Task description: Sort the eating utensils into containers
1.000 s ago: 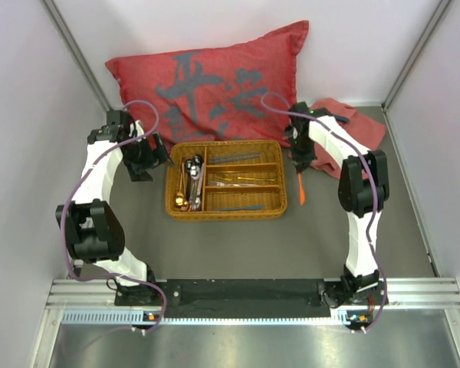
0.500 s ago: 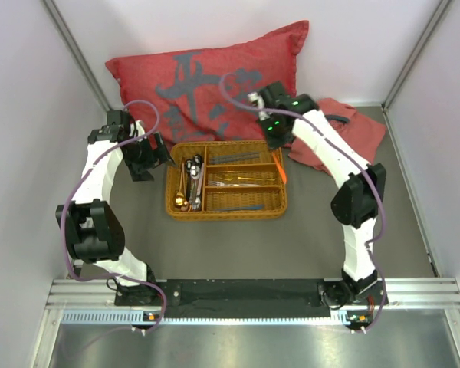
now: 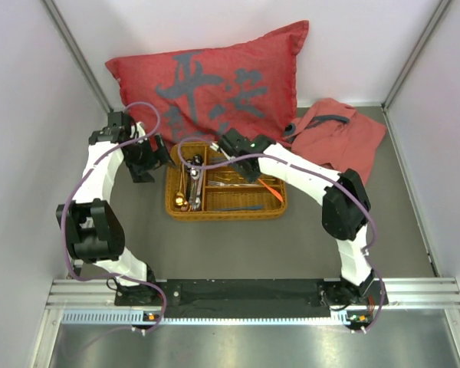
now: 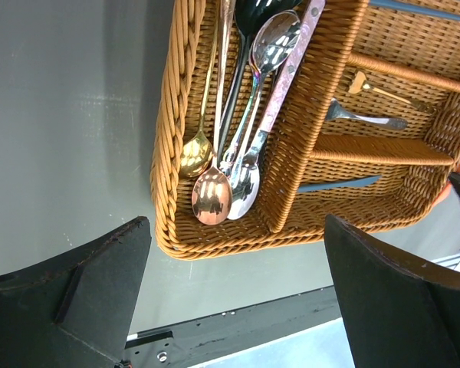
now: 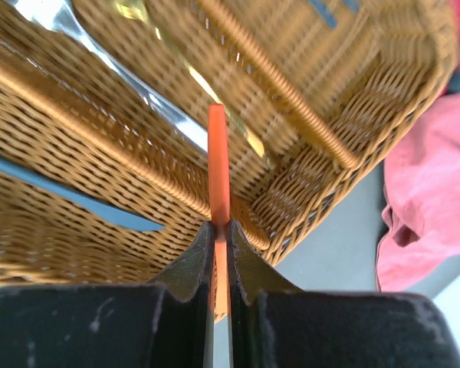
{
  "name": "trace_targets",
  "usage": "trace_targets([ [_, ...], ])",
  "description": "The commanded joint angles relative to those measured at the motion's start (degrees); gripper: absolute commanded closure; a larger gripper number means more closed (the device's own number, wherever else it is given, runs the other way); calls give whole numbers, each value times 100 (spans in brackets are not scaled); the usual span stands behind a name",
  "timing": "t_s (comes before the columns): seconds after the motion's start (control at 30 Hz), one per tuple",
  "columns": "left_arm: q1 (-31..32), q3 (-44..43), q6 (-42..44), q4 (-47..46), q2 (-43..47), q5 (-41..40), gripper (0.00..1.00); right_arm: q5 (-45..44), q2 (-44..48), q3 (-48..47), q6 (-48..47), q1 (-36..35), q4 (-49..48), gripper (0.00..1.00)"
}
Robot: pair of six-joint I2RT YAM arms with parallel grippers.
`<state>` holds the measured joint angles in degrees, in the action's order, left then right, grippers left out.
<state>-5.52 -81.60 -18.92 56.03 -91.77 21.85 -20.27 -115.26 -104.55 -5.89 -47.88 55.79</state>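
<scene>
Black left jaws are hanging wide apart and empty just beside the wicker tray (image 3: pixel 226 215), near the spoons (image 4: pixel 215 199) in its long compartment. Further right, the right jaws, clenched on a thin orange utensil (image 5: pixel 218 161), are now swinging in from the worktop (image 3: pixel 215 245) over the tray's right end, so 1 more piece is nearing a slot. Blur is hiding what kind of utensil it is, and the right arm (image 3: pixel 299 172) is covering parts of 2 of the 3 short compartments.

One wicker tray (image 3: pixel 226 212), one cushion (image 3: pixel 215 77), one cloth (image 3: pixel 345 134), one orange utensil (image 5: pixel 218 153)
</scene>
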Motion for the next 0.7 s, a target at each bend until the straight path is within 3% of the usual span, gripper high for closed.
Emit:
trace_targets([
  [0.0,16,127,72,-206,71,39,2,-364,513,356,-105,-195,-429,100],
  [0.33,25,180,64,-268,71,39,2,120,523,454,97,-714,-315,100],
  [0.43,25,162,81,-268,89,13,2,172,478,427,97,-837,-262,94],
  [0.67,16,189,90,-259,150,-22,2,156,716,822,9,-1048,-718,91],
])
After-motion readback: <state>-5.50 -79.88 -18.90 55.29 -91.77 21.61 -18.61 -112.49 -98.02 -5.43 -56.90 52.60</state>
